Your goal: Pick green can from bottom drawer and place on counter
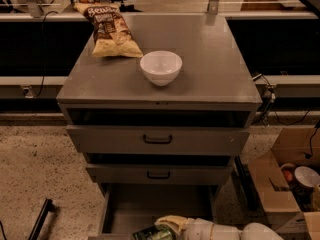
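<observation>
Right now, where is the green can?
In the camera view the green can hangs at the bottom edge, over the open bottom drawer, left of centre, with the tool at its right end.

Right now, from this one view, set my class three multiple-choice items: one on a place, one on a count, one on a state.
1. Where is the green can?
A on the floor
B over the bottom drawer, in the gripper
C on a chair

2. How many things rest on the counter?
A two
B four
C none

3. The bottom drawer is:
A shut
B lifted out
C pulled open

Answers
1 B: the can hangs over the drawer at the lower edge of the view, held in the gripper.
2 A: only the chip bag and the white bowl sit there.
3 C: the drawer's bare floor shows below the two handled drawers.
</observation>
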Controlling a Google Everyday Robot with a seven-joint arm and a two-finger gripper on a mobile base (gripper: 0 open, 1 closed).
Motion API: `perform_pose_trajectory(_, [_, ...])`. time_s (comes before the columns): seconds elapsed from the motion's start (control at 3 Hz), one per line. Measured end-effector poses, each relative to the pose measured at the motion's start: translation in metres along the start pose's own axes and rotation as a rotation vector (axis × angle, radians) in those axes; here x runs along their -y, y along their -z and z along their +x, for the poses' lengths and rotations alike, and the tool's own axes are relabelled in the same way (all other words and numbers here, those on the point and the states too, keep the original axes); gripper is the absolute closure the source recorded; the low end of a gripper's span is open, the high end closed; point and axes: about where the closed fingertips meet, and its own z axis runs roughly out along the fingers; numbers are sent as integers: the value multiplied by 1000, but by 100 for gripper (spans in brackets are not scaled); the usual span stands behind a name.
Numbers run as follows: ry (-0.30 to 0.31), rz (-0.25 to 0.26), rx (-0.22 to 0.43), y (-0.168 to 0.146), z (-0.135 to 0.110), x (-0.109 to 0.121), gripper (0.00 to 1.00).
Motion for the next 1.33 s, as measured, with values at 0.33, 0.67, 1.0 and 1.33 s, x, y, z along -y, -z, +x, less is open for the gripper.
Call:
perform_pose_trajectory(0.33, [56, -44, -20, 43, -76, 7, 100])
perform_pose_trajectory(0.67, [84, -82, -74, 61, -89, 1, 100])
perform_pose_trajectory(1.0, [99, -108, -13, 54, -88, 16, 100])
perform_pose_trajectory(1.33, [151, -154, 46, 70, -107, 57, 100])
